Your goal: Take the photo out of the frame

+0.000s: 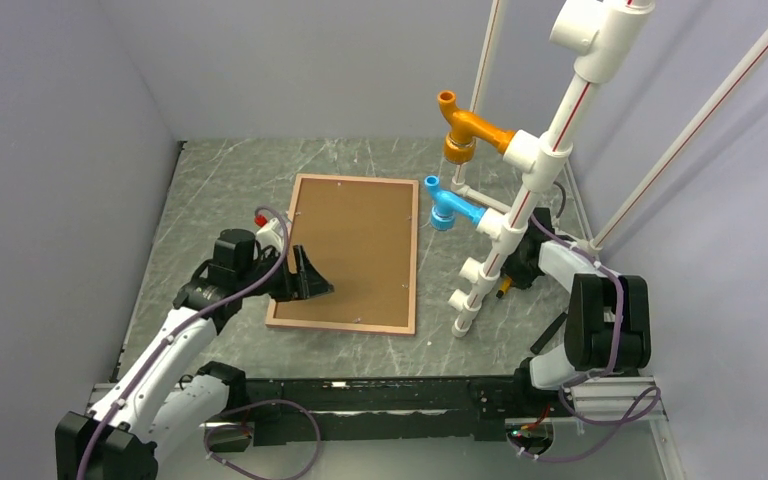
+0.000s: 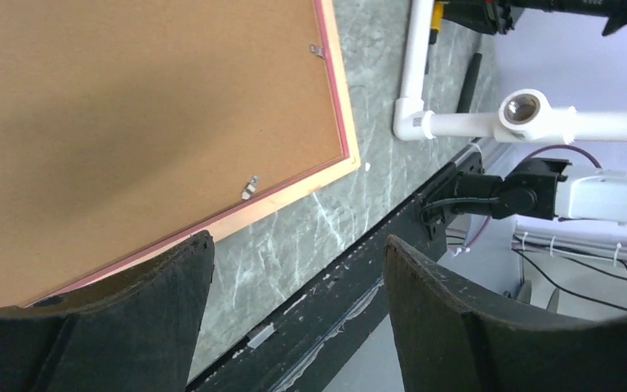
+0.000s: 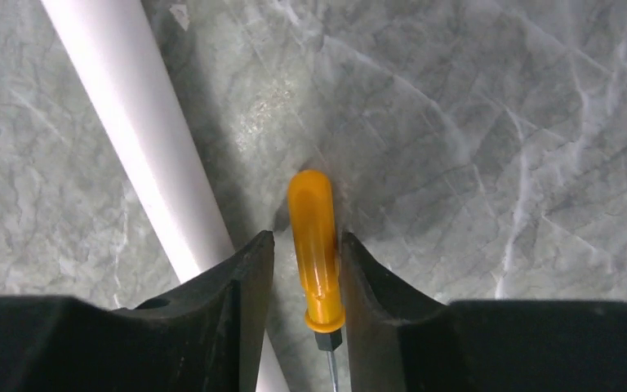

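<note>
Black fingers of the right gripper point(image 3: 306, 238) are seen closest, set close on either side of the orange handle of a screwdriver point(image 3: 314, 237) that lies on the marble table point(image 3: 498, 122), well to the right of the frame point(image 1: 412, 250) and past the white pipe stand point(image 1: 520, 200); one finger is pressed to the handle while a thin shadowed slit is left at the other, so whether the handle is truly pinched cannot be told. The frame is laid flat on the table, back side up, its narrow pink-and-wood border enclosing a plain brown backing board point(image 1: 355, 250), at whose edge small metal tabs point(image 2: 250, 188) are fixed. No part of the photo is shown from this side. The left gripper point(image 2: 298, 239) is held well above the frame's near left part, its jaws spread wide with nothing between them. An orange fitting point(image 1: 460, 135) and a blue fitting point(image 1: 445, 205) are mounted on the stand just beyond the frame's far right corner
</note>
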